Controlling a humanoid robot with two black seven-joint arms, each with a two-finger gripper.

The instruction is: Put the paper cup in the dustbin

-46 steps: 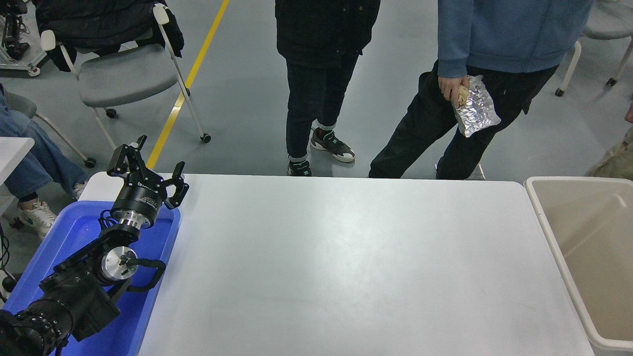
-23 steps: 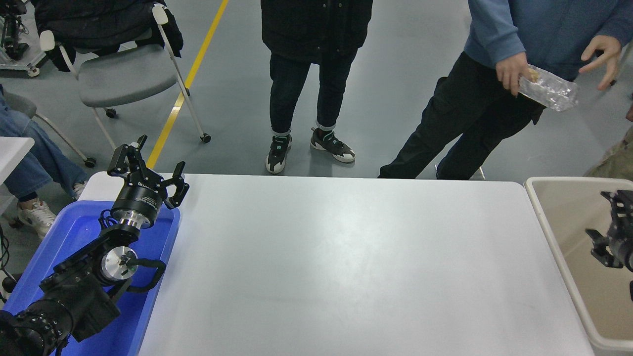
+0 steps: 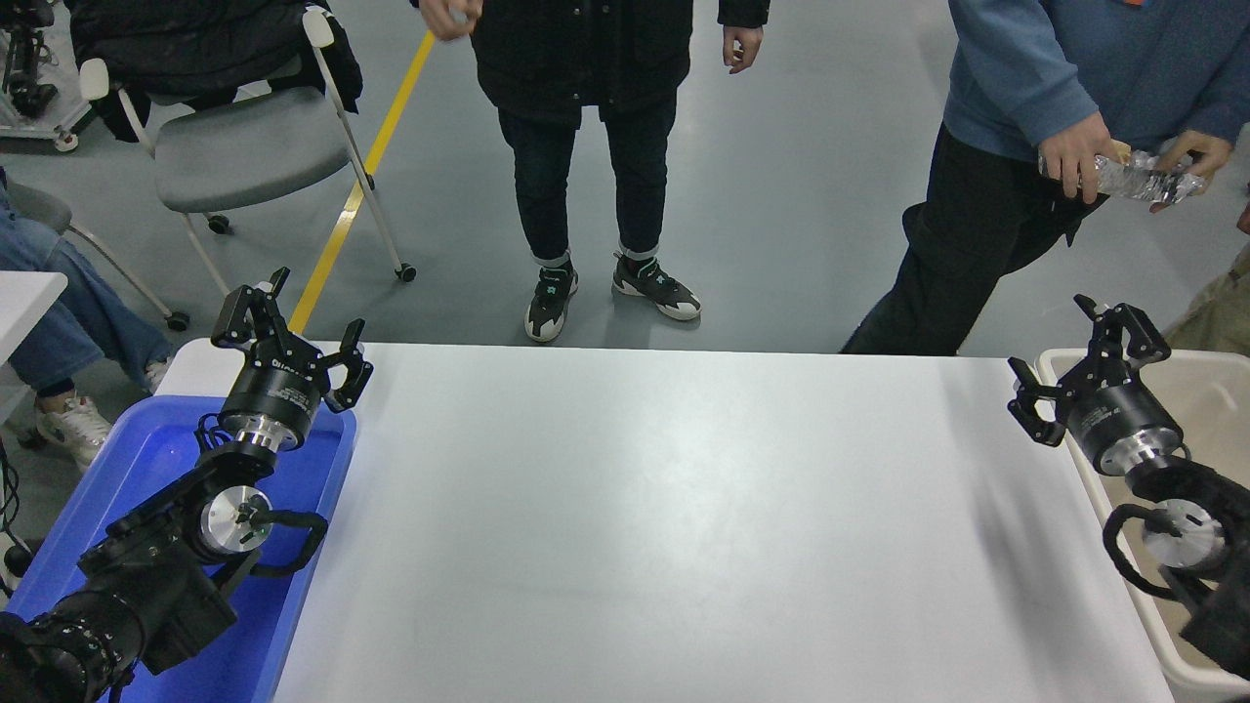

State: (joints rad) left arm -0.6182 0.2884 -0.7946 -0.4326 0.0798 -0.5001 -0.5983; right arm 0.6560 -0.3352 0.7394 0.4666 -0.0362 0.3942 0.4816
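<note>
The paper cup is not in view anywhere on the table. The beige dustbin (image 3: 1207, 391) stands against the table's right edge, partly hidden by my right arm. My right gripper (image 3: 1082, 363) is open and empty, held above the dustbin's far-left rim at the table's far right corner. My left gripper (image 3: 291, 328) is open and empty, parked over the far end of the blue tray at the lower left.
A shallow blue tray (image 3: 303, 547) lies at the table's left edge. Two people stand at the far side; one in a blue top holds a crinkled clear plastic item (image 3: 1138, 179). A grey chair (image 3: 244, 146) stands at the upper left.
My right arm has come up into view from the right edge and now stands over the dustbin's left rim. The people have shifted; the plastic item has been raised. The left arm has not moved.
</note>
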